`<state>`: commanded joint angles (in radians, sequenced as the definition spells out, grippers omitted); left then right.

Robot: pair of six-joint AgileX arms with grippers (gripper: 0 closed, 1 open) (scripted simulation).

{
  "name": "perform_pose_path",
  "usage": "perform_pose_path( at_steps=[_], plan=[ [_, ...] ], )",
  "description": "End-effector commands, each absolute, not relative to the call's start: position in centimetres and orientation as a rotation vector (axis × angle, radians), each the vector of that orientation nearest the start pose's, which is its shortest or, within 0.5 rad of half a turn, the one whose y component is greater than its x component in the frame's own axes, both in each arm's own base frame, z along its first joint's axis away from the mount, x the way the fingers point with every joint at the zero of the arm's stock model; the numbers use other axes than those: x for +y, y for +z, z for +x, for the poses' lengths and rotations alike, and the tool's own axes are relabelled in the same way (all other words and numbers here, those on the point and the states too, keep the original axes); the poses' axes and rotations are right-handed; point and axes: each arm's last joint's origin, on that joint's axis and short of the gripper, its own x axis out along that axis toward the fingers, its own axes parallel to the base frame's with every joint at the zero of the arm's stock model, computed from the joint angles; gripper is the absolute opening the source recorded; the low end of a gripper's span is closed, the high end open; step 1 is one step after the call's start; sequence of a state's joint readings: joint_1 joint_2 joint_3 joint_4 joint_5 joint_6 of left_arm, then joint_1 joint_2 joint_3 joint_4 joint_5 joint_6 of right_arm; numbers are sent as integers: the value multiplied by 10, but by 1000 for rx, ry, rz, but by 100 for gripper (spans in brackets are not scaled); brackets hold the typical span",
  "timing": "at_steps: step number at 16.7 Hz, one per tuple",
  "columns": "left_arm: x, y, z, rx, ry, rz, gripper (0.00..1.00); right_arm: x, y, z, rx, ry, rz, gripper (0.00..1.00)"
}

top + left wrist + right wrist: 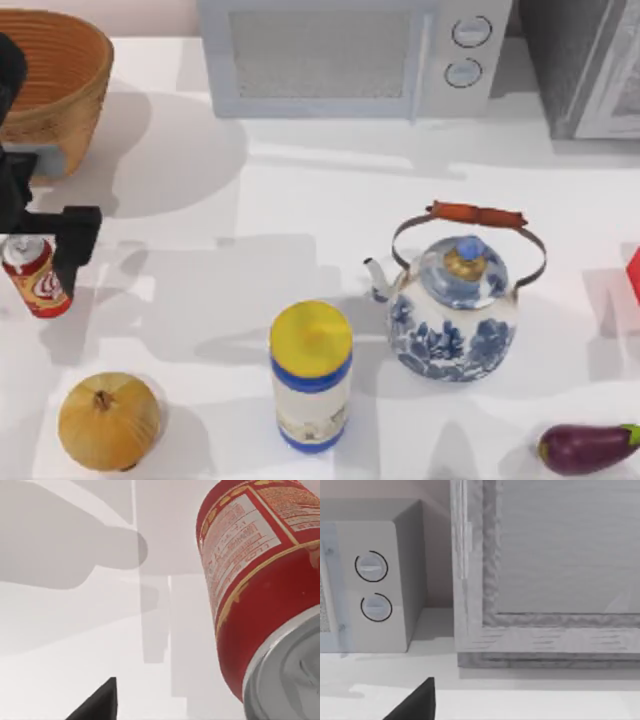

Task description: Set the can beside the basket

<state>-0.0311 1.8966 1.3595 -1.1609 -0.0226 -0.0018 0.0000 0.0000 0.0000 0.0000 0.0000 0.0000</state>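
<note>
I work at a white table (300, 200). Behind it stand a pale microwave (350, 55) and a grey cabinet (585, 65). Soft shadows lie on the top.

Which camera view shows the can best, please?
The top view: the can stands at the table's left edge, below the basket, beside the left gripper. The left wrist view shows its label and silver top close up, cropped.

The left arm (12, 190) is black and boxy, and its gripper (40, 245) has flat black fingers (75, 240).
</note>
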Motion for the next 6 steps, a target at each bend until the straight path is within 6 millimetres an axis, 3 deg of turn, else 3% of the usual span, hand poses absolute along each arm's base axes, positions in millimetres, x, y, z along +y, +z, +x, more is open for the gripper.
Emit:
perform_pose_path(
  at_steps=[4, 6],
  plan=[
    [-7, 208, 347, 1584, -11, 24, 100, -1, 160, 106, 0, 0, 0, 100],
    [-7, 212, 348, 1566, -13, 21, 100, -1, 160, 106, 0, 0, 0, 100]
  ],
)
